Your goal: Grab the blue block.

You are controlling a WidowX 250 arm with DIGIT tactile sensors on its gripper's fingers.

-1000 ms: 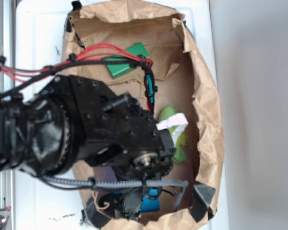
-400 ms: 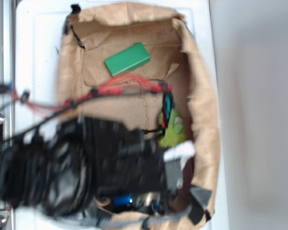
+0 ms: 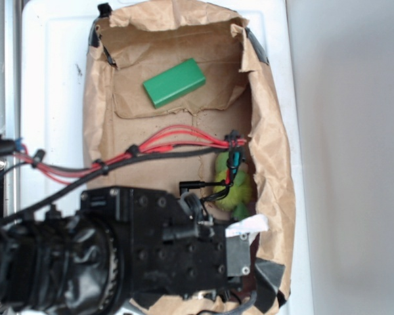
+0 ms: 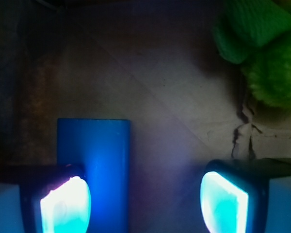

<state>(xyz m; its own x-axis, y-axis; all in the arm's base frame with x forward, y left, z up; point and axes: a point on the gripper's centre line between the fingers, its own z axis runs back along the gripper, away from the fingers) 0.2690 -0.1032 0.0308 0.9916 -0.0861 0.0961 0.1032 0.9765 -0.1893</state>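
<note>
Solid blue block (image 4: 93, 165), plain faces. Gripper (image 4: 143, 204) pads glowing cyan in black housings. Fuzzy yellow-green plush toy (image 3: 236, 189) at right. Green block (image 3: 174, 83) far. Red cables (image 3: 157, 146) cross brown paper (image 3: 276, 151).

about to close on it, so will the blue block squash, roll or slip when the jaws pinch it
The blue block looks rigid: straight edges, square corners, so it probably won't squash. It lies flat on the paper bag, with no round side, so rolling seems unlikely. Its faces look smooth, so it may slip. The gripper is open, its left finger overlapping the block, which could nudge it sideways.
</note>
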